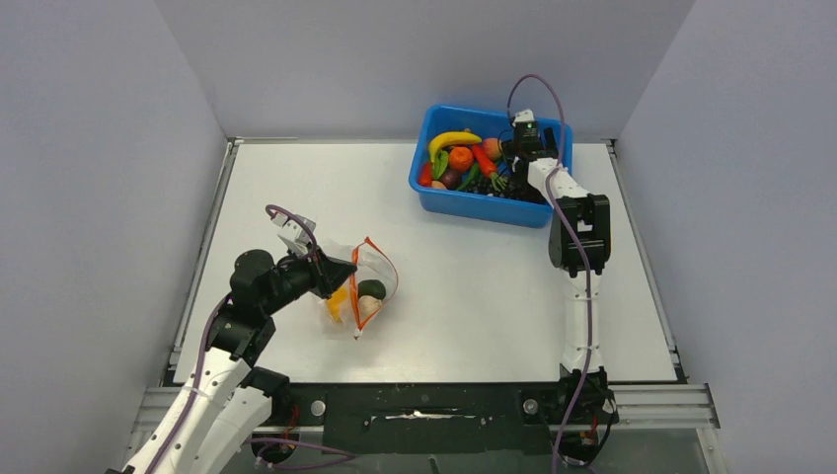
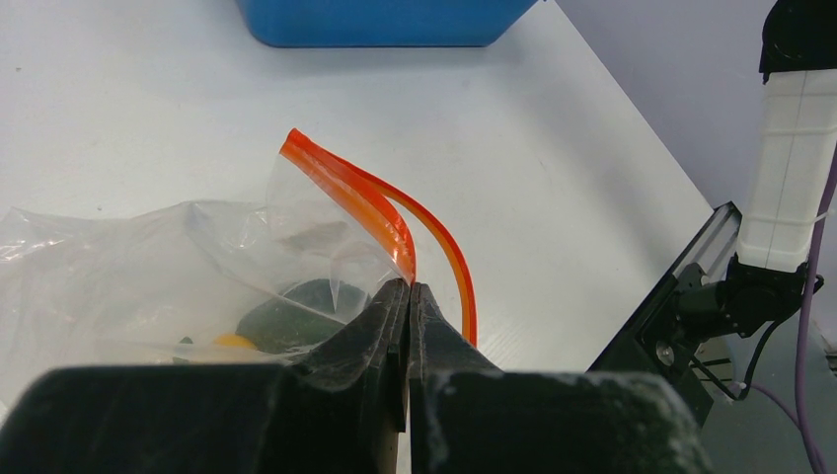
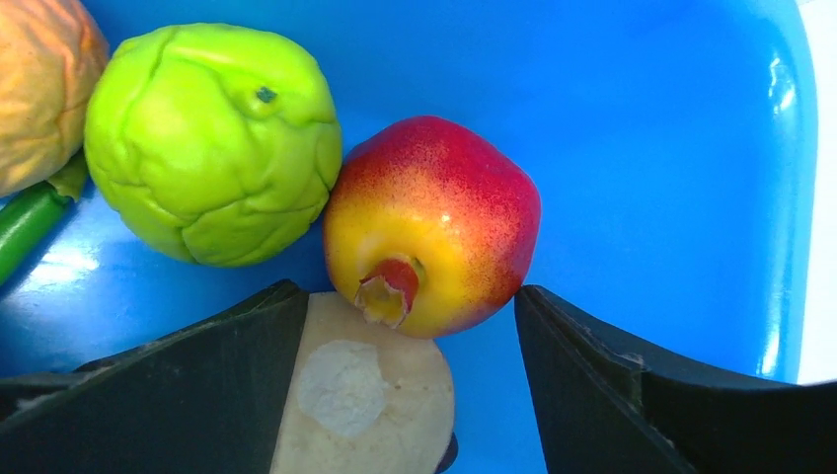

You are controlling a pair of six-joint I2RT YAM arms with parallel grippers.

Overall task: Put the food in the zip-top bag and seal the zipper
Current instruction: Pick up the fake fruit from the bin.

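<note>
- Loading step, by the look: left tool (image 2: 408, 291) pinched shut on the clear, crinkly zip-top bag (image 2: 128, 267) at its rim, lower centre-left of the top view — orange-red zipper (image 2: 360, 202) bowed open
- Right tool (image 3: 403, 296) gapes around a glossy red-yellow fruit (image 3: 434, 222) in the blue bin (image 3: 642, 118), upper right, gripping nothing
- Next: close squarely — the fruit is smooth, round, likely slippery

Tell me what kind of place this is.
Probably a robot test cell: a white table between plain grey walls, two robot arms bolted at its edge, a blue bin of toy food.
</note>
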